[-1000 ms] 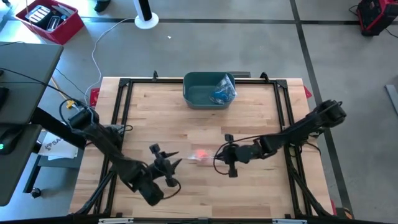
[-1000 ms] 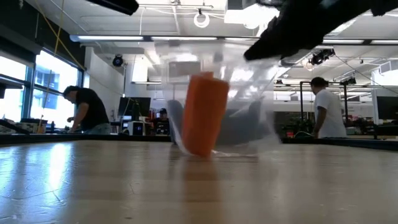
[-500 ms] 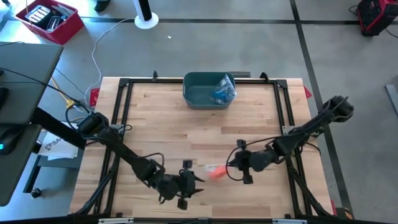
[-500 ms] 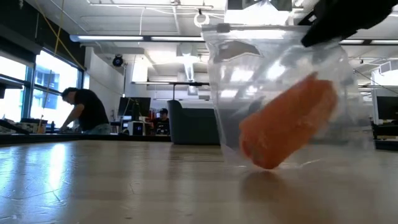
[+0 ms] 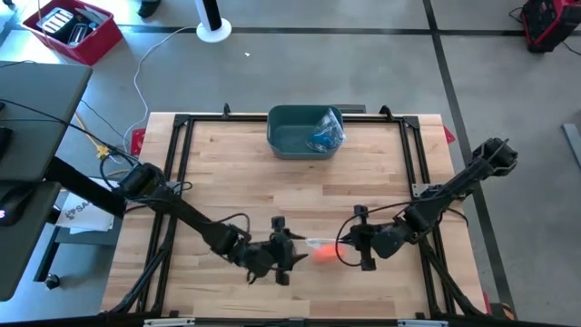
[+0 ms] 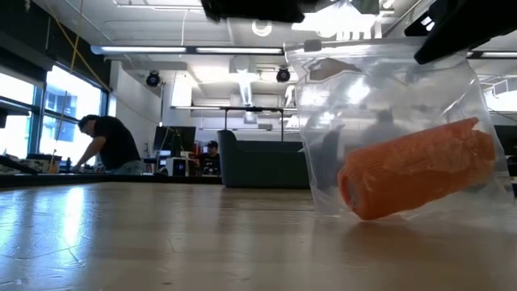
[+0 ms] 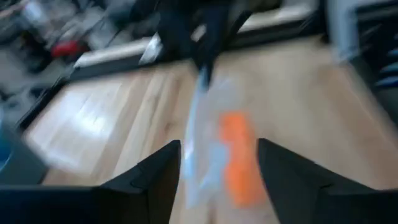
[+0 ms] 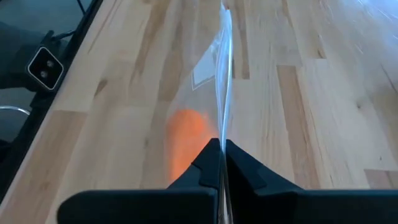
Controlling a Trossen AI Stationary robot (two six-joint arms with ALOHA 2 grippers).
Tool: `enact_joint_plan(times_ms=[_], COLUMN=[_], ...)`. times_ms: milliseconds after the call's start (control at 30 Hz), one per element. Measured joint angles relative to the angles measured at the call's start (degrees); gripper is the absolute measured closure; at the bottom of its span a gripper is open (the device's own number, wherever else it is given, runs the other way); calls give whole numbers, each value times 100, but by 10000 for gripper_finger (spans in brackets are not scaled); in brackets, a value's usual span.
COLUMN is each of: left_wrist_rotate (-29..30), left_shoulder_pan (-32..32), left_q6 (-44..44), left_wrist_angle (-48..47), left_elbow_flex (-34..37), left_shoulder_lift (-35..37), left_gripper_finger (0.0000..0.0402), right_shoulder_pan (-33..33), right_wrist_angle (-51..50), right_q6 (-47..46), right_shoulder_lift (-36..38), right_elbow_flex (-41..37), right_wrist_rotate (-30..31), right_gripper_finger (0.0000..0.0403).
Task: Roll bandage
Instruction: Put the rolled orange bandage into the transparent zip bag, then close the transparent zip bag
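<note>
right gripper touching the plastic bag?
Touching. The right wrist view shows the right gripper shut on the top edge of the plastic bag, which holds the orange bandage roll.

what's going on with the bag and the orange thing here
The right gripper is shut on the top edge of a clear plastic bag, holding it up over the wooden table. An orange bandage roll lies inside the bag. The left gripper is open, close to the bag, gripping nothing. A green bin sits at the table's far edge.
</note>
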State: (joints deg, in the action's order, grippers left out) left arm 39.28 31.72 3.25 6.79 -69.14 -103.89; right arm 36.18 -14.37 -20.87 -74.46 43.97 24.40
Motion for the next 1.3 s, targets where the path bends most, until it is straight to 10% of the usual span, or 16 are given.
enact_joint_plan(times_ms=[233,933,1300], left_wrist_rotate=[168,187,371], left_shoulder_pan=[-255,-211,-119], left_q6=[657,820,780], left_wrist_angle=[-148,-370,-412], left_elbow_flex=[11,9,9], left_shoulder_lift=[-443,-393,-394], left_gripper_finger=[194,391,400], right_shoulder_pan=[0,-2,-259], right_wrist_angle=[-51,-75,-264], right_q6=[12,-9,-309], right_shoulder_lift=[0,-2,51], right_elbow_flex=[0,2,23], right_wrist_rotate=[12,219,357], right_gripper_finger=[403,403,367])
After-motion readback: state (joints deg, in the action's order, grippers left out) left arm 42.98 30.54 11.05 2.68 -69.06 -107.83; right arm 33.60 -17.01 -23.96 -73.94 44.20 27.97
